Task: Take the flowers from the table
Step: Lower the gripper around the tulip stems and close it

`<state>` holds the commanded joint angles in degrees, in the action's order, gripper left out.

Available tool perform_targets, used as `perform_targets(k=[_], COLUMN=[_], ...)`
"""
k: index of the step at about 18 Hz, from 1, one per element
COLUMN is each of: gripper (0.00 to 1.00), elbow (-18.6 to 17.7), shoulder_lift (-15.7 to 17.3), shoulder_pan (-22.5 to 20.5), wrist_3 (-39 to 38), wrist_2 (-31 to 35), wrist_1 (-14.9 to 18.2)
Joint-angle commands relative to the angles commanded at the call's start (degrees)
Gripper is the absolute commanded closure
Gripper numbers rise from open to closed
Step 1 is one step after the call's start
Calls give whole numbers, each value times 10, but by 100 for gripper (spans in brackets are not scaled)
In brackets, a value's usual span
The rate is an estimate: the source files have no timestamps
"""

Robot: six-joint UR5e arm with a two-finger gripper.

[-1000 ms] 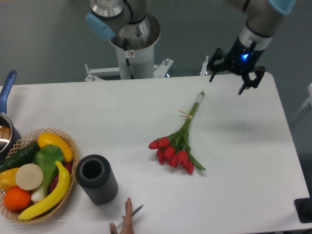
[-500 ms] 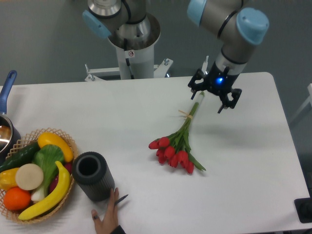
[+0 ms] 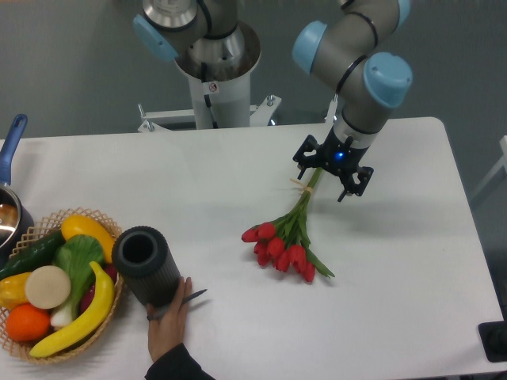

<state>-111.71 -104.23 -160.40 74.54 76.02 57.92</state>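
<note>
We are looking down on a white table [image 3: 396, 301]. A wicker fruit basket [image 3: 107, 229] is sitting at its 8 o'clock edge. The tulip bunch [image 3: 287, 237] is lying near the centre, blooms toward 7 o'clock, stems pointing to 1 o'clock. A person's hand [image 3: 168, 318] is touching a dark ribbed cylinder [image 3: 145, 266] beside the basket. The gripper [image 3: 331, 168] is hovering over the stem ends, fingers spread apart, holding nothing.

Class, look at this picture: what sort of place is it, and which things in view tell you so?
Probably a robotics lab or test bench: a robot arm with a gripper hangs over a bare white table set with props, the flowers and a basket of fruit and vegetables.
</note>
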Motion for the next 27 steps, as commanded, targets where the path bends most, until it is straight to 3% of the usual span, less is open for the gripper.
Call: perform_targets(k=[6,13,27], gripper=[0,0,0], elbow=[22,12,-13], shoulder_lift=[-16,-39,-41], shoulder_pan=[25,57,59], wrist_3=[-37,-48,-48], wrist_2=[36,37,37], wrist_1=[-3,-48,-50])
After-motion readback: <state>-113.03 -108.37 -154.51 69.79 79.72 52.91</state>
